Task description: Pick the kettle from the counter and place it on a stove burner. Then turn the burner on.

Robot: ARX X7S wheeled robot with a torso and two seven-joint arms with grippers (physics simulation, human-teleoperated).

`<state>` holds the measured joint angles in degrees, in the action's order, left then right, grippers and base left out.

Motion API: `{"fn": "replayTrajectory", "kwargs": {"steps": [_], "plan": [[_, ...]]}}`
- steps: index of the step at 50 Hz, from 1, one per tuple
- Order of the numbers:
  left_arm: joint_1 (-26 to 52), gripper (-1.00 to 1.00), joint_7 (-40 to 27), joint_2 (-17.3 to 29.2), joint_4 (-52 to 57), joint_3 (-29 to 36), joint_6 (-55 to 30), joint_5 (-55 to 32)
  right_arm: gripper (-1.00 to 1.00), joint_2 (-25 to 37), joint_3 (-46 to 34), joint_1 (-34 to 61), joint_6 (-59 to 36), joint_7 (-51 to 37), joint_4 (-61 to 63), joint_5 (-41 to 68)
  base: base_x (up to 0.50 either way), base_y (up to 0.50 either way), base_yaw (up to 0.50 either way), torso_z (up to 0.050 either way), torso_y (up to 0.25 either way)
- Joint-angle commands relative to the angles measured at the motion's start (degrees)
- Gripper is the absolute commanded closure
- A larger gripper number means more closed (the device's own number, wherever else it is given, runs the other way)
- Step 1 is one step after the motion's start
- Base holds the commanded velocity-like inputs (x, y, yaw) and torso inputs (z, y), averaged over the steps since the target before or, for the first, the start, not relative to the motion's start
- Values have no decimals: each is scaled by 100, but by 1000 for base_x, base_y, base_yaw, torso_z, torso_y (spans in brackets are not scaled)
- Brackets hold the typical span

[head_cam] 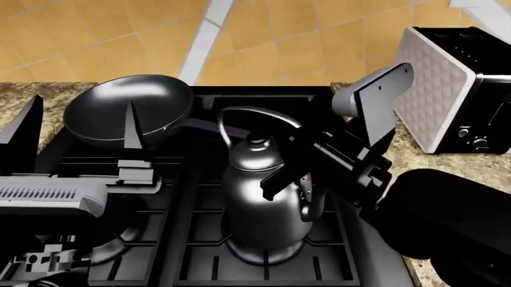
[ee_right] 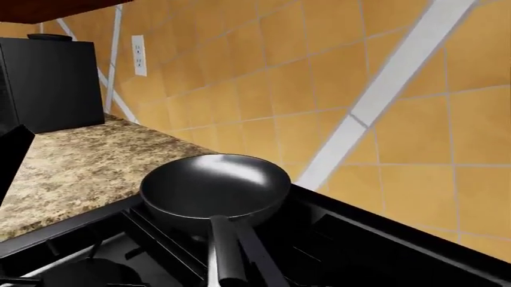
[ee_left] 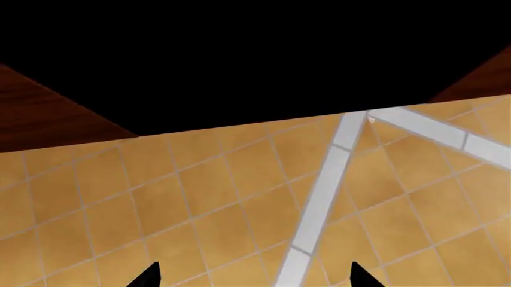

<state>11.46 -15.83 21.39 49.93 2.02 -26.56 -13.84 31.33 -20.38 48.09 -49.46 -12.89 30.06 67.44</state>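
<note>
Standing on a stove burner (head_cam: 264,251), kettle (head_cam: 264,203) placed; right end effector (head_cam: 289,173) beside it, grip unclear; burner unlit.

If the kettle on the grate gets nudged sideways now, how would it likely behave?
The kettle looks rigid polished steel, so probably slippery to pads. Its broad belly on the stove burner grate suggests sliding before tipping. The tall wire handle offers leverage, so a high push might rock it.

Kettle (head_cam: 259,197): glossy dark steel. Frying pan (head_cam: 128,110): smooth black, slight sheen. Counter (ee_right: 72,170): speckled granite. Wall tiles (ee_left: 239,197): matt orange.
</note>
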Motion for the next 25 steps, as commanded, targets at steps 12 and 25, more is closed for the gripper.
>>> {"fn": "replayTrajectory", "kwargs": {"steps": [12, 25], "plan": [[-8, -100, -49, 51, 9, -1, 23, -51, 100, -71, -59, -587, 555, 391, -115, -399, 0, 0, 0, 0, 0], [-17, -100, -89, 81, 34, 13, 20, -63, -100, 54, 21, -859, 665, 384, -182, -408, 0, 0, 0, 0, 0]]}}
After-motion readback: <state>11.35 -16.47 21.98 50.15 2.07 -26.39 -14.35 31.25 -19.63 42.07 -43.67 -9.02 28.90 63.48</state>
